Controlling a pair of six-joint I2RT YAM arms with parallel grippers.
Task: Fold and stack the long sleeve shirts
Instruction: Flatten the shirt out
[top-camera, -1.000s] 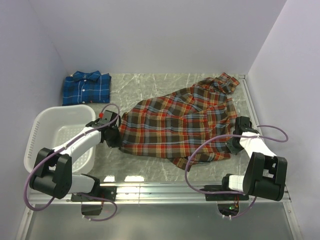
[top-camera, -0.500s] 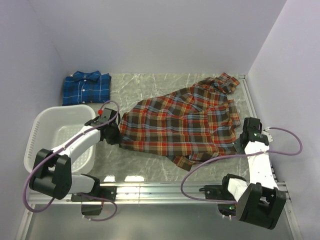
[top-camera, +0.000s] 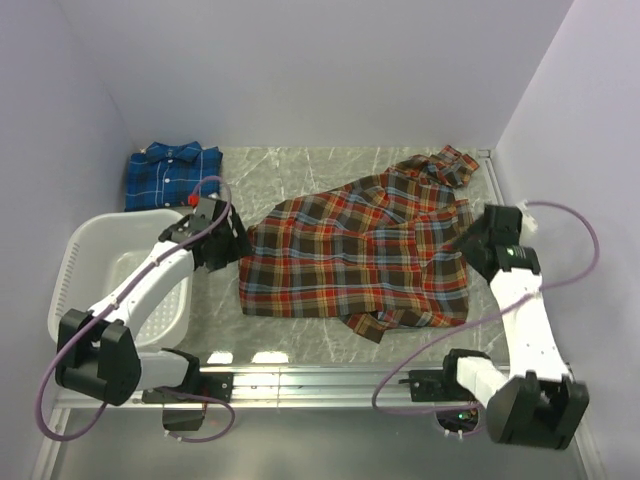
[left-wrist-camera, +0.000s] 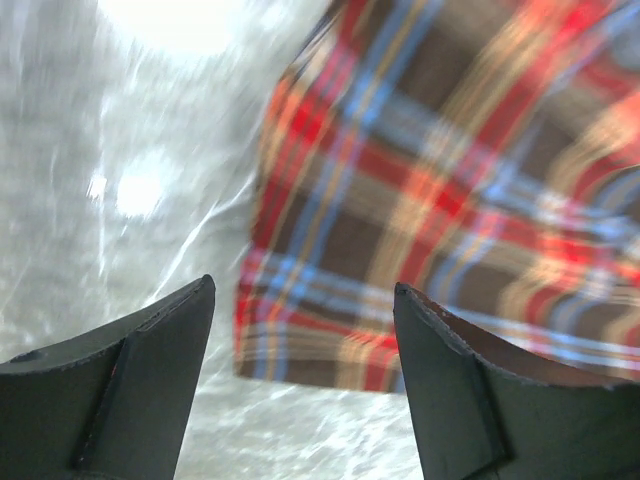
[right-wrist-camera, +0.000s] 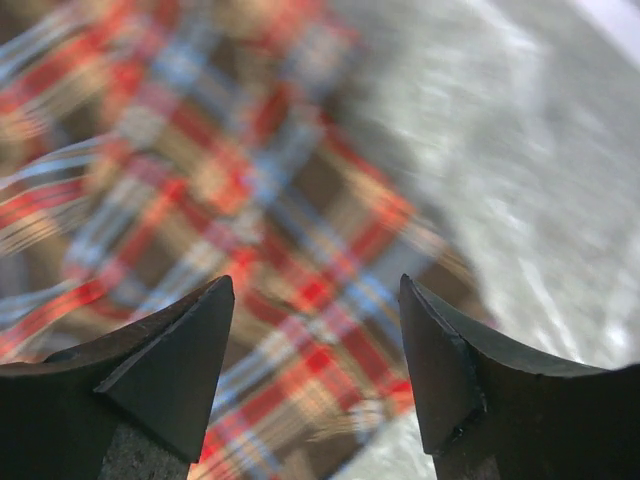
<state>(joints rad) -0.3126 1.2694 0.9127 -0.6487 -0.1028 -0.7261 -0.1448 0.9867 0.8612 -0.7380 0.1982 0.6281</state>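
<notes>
The red-orange plaid shirt lies spread over the middle of the table, collar at the back right. Its lower left corner shows below my left gripper, which hangs open above the table with nothing between its fingers. In the top view that left gripper sits just off the shirt's left edge. My right gripper hovers over the shirt's right edge, open and empty; its wrist view shows the plaid cloth under the right gripper. The blue plaid shirt lies folded at the back left.
A white slotted basket stands at the near left, beside the left arm. Walls close in the table at the back and both sides. Bare marble tabletop shows behind the red-orange shirt.
Both grippers have opened and let go of the red-orange shirt's edges, then lifted away from it. The shirt's near part now lies flatter on the table.
</notes>
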